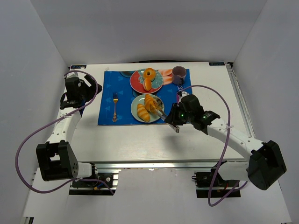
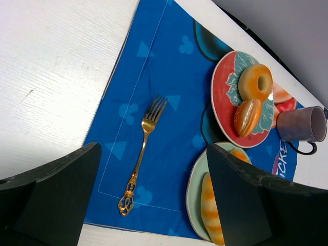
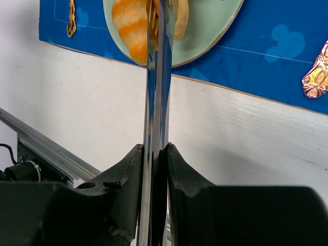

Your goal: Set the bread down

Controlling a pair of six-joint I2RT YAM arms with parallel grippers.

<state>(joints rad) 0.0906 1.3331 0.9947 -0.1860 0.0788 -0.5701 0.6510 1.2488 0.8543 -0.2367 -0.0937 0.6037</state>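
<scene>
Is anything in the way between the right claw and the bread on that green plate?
Only the tool it carries: the right claw is clamped on a shiny metal utensil whose tip reaches the bread on the green plate. Nothing else visible lies between them.

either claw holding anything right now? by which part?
Right claw is shut on a shiny metal utensil, likely tongs, gripped toward its rear end; its tips reach the bread on the green plate. Left claw is open, holding nothing.
</scene>
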